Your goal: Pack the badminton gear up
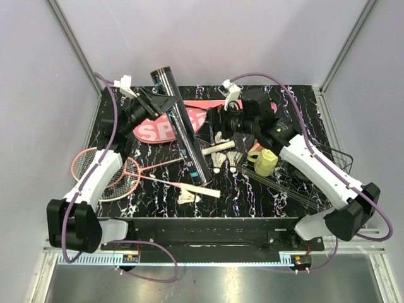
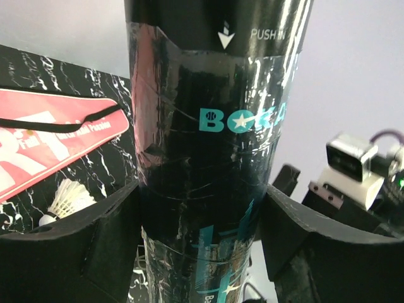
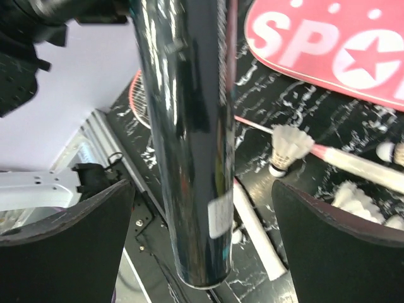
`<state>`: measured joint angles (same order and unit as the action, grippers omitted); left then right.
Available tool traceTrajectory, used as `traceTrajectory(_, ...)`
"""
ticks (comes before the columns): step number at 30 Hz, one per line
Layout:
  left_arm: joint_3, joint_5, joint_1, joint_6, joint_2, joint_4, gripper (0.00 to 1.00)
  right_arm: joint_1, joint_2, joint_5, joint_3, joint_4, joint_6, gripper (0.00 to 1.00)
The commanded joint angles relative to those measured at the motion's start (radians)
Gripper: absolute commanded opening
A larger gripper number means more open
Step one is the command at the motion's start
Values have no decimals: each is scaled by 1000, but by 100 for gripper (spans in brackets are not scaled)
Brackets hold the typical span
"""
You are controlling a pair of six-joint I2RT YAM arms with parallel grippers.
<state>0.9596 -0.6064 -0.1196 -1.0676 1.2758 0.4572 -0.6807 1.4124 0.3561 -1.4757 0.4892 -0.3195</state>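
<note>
A long black tube [image 1: 184, 129] stands tilted over the middle of the table, upper end toward the back. My left gripper [image 1: 158, 104] is shut on its upper part; in the left wrist view both fingers [image 2: 82, 233] press against the tube [image 2: 214, 126]. My right gripper [image 1: 218, 121] is open just right of the tube; in the right wrist view the tube [image 3: 189, 126] hangs between its fingers [image 3: 328, 246] with gaps on both sides. The pink SPORT cover [image 1: 158, 131] lies behind the tube. Two pink-red racquets [image 1: 101, 167] lie at the left. Shuttlecocks [image 1: 218, 164] lie mid-table.
A yellow-green cup [image 1: 265, 163] stands right of the shuttlecocks. A black wire basket [image 1: 319, 173] lies under the right arm. One white racquet handle [image 1: 202, 189] reaches past the tube's lower end, with a shuttlecock [image 1: 187, 197] beside it.
</note>
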Motion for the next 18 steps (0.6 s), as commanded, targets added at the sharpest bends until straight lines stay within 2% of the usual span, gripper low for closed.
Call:
traceTrajectory(1, 2, -10, -58, 147, -50, -37, 56, -16, 20, 141, 55, -271, -96, 100)
traceTrajectory(4, -25, -6, -83, 149, -65, -28, 55, -39, 57, 127, 63, -377, -99, 100)
traceTrajectory(14, -79, -1, -86, 127, -121, -12, 55, -155, 118, -97, 94, -429, 10, 99)
traceTrajectory(18, -94, -7, -84, 100, -118, 12, 54, -174, 135, -172, 101, -400, 19, 100)
